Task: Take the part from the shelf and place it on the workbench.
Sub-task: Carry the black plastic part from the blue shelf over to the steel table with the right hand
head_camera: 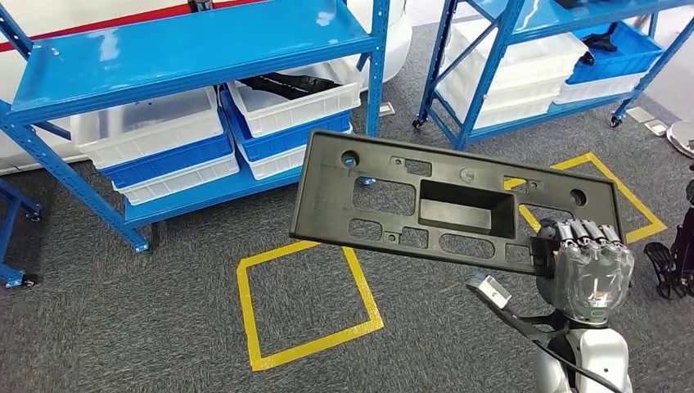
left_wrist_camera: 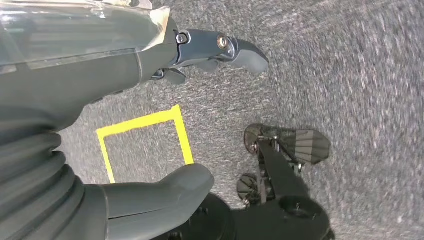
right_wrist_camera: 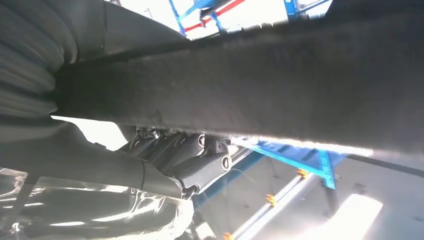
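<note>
A long dark plastic part [head_camera: 454, 203] with cut-outs and a rectangular recess hangs in the air over the carpet, tilted slightly. My right hand [head_camera: 585, 260] grips its lower right corner, fingers curled over the edge. Close up in the right wrist view the part [right_wrist_camera: 280, 82] is a dark band with my fingers [right_wrist_camera: 190, 155] wrapped under it. My left hand [left_wrist_camera: 150, 115] hangs above the grey carpet, thumb and fingers apart, holding nothing.
A blue shelf [head_camera: 188, 49] with white and blue bins [head_camera: 159, 139] stands at the back left; a second blue shelf [head_camera: 540, 57] is at the back right. Yellow tape squares [head_camera: 303, 303] mark the carpet. Dark robot legs and feet show at the right edge.
</note>
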